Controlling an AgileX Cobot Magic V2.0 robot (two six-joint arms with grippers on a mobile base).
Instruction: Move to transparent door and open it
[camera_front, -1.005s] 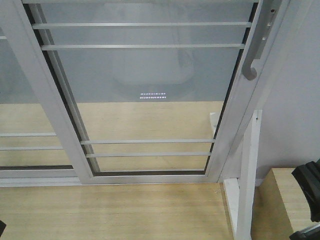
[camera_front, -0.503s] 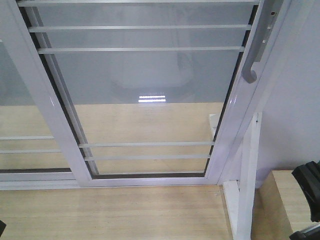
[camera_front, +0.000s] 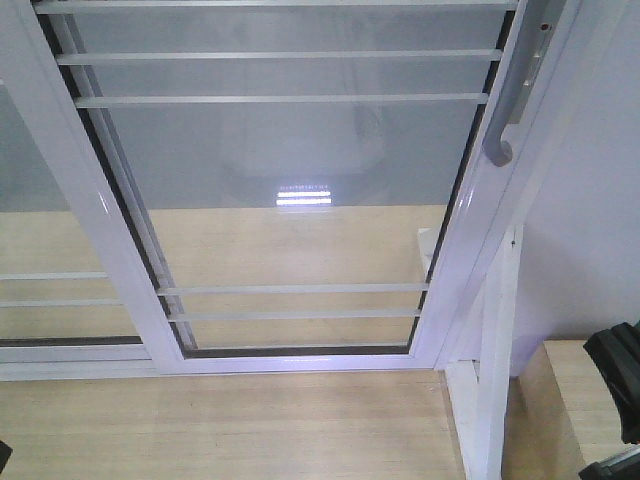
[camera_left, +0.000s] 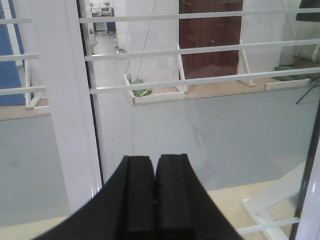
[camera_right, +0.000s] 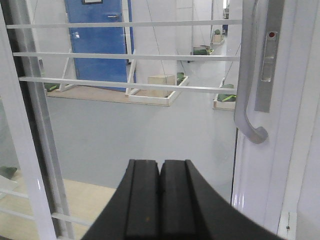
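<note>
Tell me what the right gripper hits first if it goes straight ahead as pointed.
Probably the glass of the transparent door, left of its grey handle. The right gripper, jaws shut, aims at bare pane, not the handle. Depth is unclear.

You have pale wood flooring (camera_front: 230, 430) below and a white wall (camera_front: 590, 230) at right. Farther off lie grey floor (camera_right: 140, 130), a blue door (camera_right: 100, 40) and a brown door (camera_left: 210, 30).

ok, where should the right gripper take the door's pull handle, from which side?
The straight upright stretch of the pull handle, above its hooked lower end, looks best. Come head-on, jaws straddling the bar: it stands on the transparent door's right edge, up and right of the right gripper, which is shut now.
</note>
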